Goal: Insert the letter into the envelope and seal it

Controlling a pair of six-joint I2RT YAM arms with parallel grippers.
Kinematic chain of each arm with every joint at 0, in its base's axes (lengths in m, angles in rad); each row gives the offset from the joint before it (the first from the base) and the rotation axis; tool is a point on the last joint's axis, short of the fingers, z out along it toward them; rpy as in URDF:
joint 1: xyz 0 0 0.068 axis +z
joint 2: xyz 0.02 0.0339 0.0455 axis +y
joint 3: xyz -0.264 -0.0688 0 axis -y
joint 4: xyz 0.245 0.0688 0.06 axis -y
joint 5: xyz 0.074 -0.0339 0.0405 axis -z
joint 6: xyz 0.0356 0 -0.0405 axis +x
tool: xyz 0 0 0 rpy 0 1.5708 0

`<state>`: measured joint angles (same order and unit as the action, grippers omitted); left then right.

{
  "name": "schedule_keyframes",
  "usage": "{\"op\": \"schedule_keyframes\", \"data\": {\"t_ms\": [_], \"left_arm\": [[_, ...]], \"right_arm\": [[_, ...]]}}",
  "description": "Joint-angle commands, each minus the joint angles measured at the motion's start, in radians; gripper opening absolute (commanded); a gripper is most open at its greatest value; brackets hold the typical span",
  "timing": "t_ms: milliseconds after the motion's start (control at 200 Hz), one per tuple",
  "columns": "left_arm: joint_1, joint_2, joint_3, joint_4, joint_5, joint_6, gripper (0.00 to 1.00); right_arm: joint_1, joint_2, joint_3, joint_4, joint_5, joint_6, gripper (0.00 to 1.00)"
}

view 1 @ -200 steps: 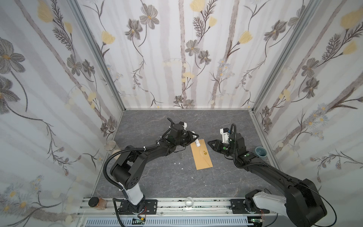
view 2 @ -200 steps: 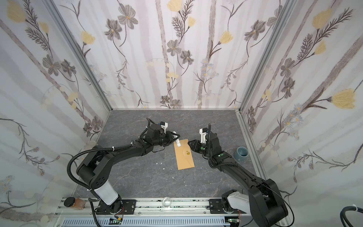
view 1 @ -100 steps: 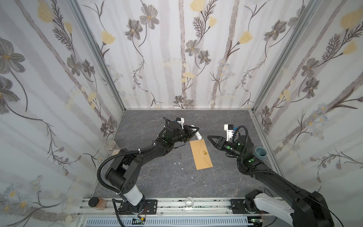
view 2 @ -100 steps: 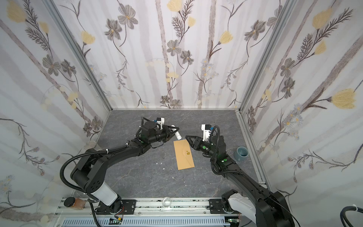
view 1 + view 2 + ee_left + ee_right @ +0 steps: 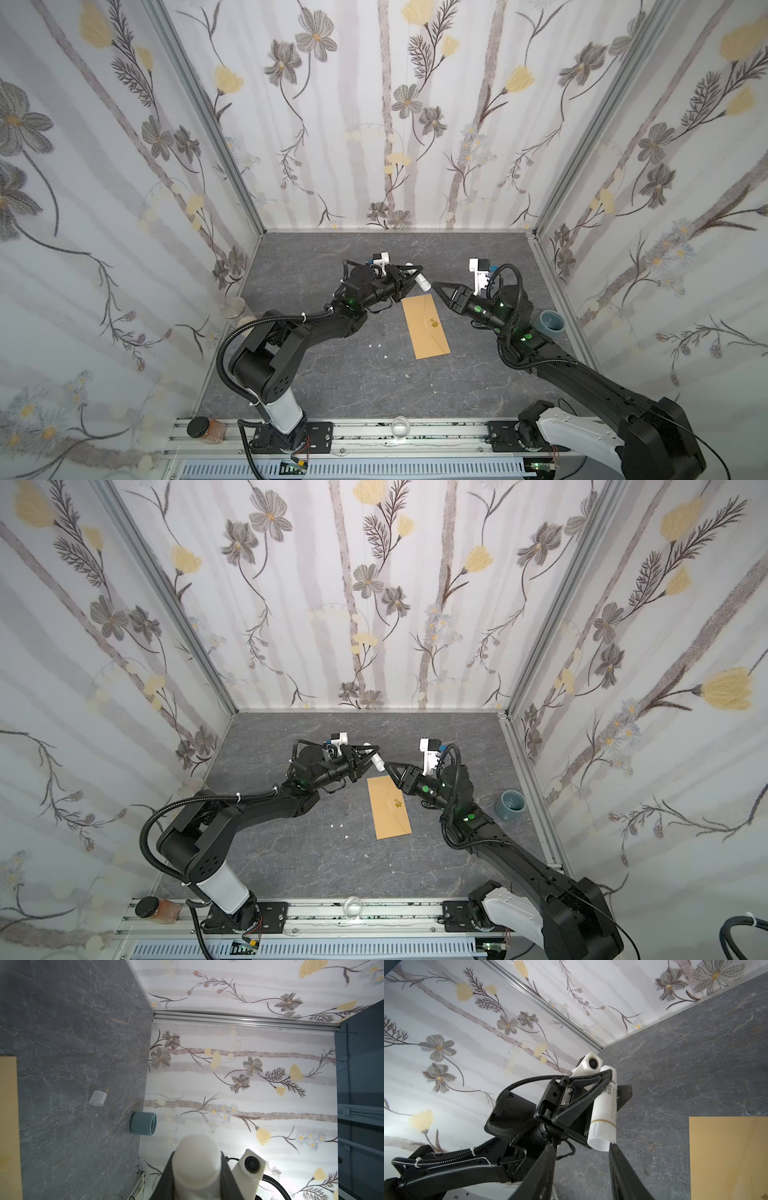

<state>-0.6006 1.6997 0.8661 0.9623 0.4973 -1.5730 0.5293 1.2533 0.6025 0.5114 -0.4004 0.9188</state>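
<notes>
Since a second ago both arms have been lifted off the envelope [image 5: 426, 326], and the jaws of the right end effector [image 5: 437, 287] have been parted partway, empty, just beside the glue stick [image 5: 604, 1109]. That smooth white cylinder is kept clamped in the left end effector [image 5: 408, 275]. The tan kraft envelope is laid flat on the grey marbled worktop [image 5: 332, 374], pointed flap folded down under a gold sticker [image 5: 434, 322]. The letter is not seen and is judged to be inside; sealing is judged done

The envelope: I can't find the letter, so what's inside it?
The envelope lies flat, flap folded down, gold sticker at its tip. Only its outside shows; the paper hides whatever is inside.
</notes>
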Motion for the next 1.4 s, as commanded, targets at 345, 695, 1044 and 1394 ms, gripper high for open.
{"op": "schedule_keyframes", "data": {"t_ms": [345, 695, 1044, 1394], "left_arm": [[-0.005, 0.009, 0.001, 0.132, -0.060, 0.024, 0.00], [-0.008, -0.010, 0.008, 0.053, -0.094, 0.122, 0.00], [-0.012, -0.046, 0.005, 0.012, -0.113, 0.163, 0.00], [-0.022, -0.044, 0.010, 0.010, -0.118, 0.160, 0.00]], "right_arm": [[0.012, 0.088, 0.066, 0.009, 0.042, -0.015, 0.41], [0.026, 0.101, 0.068, 0.017, 0.058, -0.003, 0.35], [0.034, 0.149, 0.083, 0.034, 0.059, 0.017, 0.38], [0.037, 0.164, 0.097, 0.060, 0.051, 0.031, 0.28]]}}
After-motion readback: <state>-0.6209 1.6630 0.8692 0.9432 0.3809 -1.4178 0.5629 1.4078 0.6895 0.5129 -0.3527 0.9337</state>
